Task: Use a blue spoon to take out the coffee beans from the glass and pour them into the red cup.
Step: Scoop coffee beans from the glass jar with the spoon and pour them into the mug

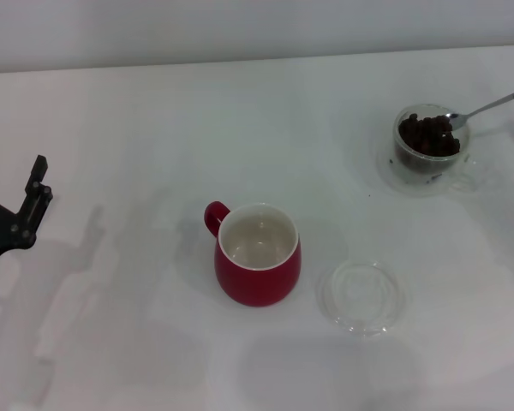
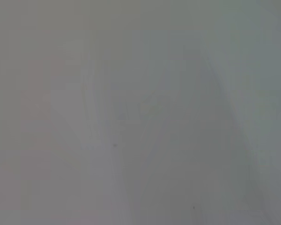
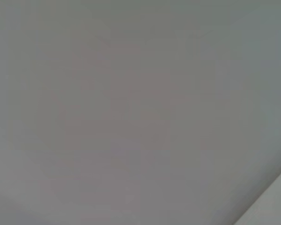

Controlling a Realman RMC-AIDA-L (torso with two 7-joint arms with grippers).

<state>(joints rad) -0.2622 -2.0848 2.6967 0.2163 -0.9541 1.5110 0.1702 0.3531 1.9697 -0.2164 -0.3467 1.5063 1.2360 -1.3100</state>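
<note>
Head view — one red cup (image 1: 257, 254), one glass (image 1: 430, 147).

White table (image 1: 154, 111): red cup (image 1: 257, 254), glass (image 1: 430, 151), dish (image 1: 360, 297).

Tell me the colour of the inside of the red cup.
White, against a glossy red outside. The red cup shows best in the head view.

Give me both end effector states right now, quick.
Left end effector: at the table's left edge, holding nothing; partly open.
Right end effector: not in view.
</note>
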